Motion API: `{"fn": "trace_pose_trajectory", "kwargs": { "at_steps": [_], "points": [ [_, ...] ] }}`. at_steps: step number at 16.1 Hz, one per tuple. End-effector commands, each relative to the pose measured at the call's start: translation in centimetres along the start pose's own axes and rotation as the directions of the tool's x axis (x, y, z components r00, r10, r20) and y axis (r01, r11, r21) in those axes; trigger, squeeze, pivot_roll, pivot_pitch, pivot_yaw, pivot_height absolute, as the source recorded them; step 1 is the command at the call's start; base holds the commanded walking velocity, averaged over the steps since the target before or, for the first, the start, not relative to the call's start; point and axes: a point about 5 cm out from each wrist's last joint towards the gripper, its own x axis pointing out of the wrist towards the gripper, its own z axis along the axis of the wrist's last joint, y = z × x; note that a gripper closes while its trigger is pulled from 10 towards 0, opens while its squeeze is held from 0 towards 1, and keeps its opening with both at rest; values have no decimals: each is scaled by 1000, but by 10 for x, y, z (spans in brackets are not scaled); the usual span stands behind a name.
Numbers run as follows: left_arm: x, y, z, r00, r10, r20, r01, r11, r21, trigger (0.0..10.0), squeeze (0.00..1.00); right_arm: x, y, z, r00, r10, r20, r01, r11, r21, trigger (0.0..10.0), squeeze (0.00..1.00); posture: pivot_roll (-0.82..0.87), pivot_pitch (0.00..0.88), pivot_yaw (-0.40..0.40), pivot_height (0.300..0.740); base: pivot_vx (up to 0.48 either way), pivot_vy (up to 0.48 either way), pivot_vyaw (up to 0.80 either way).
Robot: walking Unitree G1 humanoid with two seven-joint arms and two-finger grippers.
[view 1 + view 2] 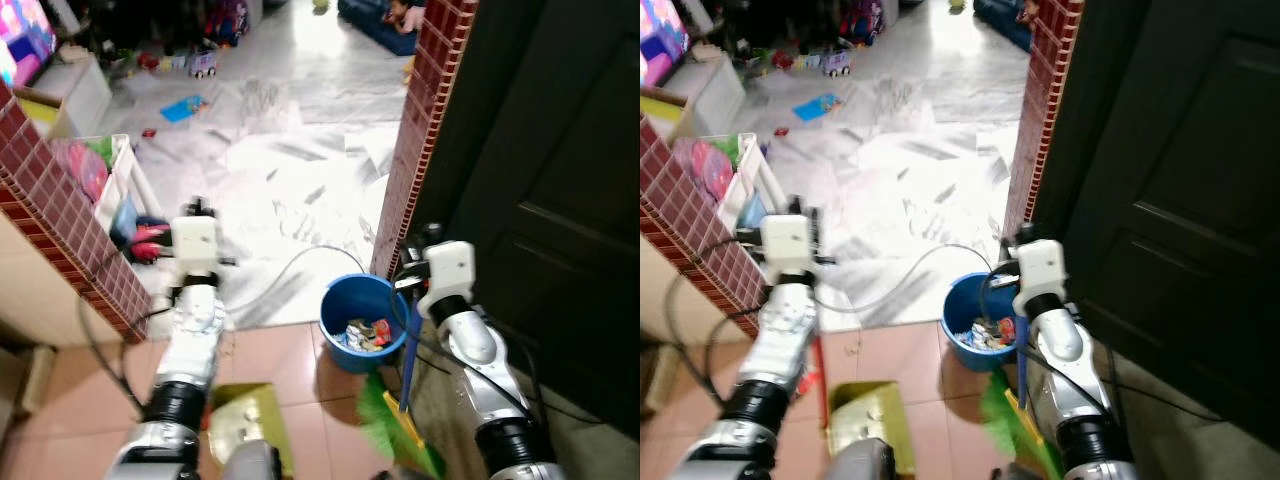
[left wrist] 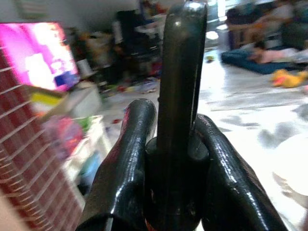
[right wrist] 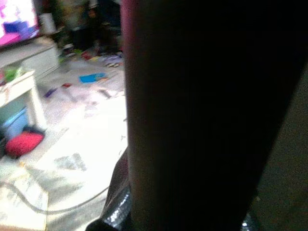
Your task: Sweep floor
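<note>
1. Here the left gripper [image 2: 168, 144] pinches the dustpan handle [image 2: 180, 86] upright, so the yellow dustpan [image 1: 245, 425] hangs below it, ready to catch dirt.
2. The right gripper [image 1: 415, 262] seems closed around the blue broom pole [image 1: 408, 365], though that wrist view is too dark to confirm; green bristles [image 1: 385, 425] trail below.
3. A blue bucket [image 1: 345, 298] of rubbish stands between both grippers, handy for emptying.

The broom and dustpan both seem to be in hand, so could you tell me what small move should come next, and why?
Probably draw the green broom toward the yellow dustpan. The right pincer holds the broom's blue handle beside the blue bucket, which already holds litter; the left pincer is shut on the dustpan's handle, and the pan rests on the tiles nearby.
</note>
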Motion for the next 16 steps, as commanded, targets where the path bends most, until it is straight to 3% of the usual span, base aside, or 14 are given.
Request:
{"fn": "trace_pose_trajectory", "kwargs": {
  "at_steps": [1,4,14,16],
  "points": [
    [2,-8,1,1000,-11,-11,11,997,-70,10000,0,4,0,1,1000,-31,-2,31,997,70,10000,0,-68,0,47,740,0,0,0],
    [3,-23,6,997,-82,-4,81,990,-112,10000,0,4,6,2,1000,-9,-4,9,998,61,10000,0,-75,0,46,740,0,151,0],
    [-8,-24,-6,993,-111,-38,106,987,-117,10000,0,4,1,0,999,-25,-22,27,998,63,10000,0,-72,0,45,740,0,462,0],
    [-9,-23,-8,992,-118,-33,115,989,-94,10000,0,5,3,1,1000,-15,-14,16,998,57,10000,0,-70,0,43,740,0,0,0]
  ]
}}
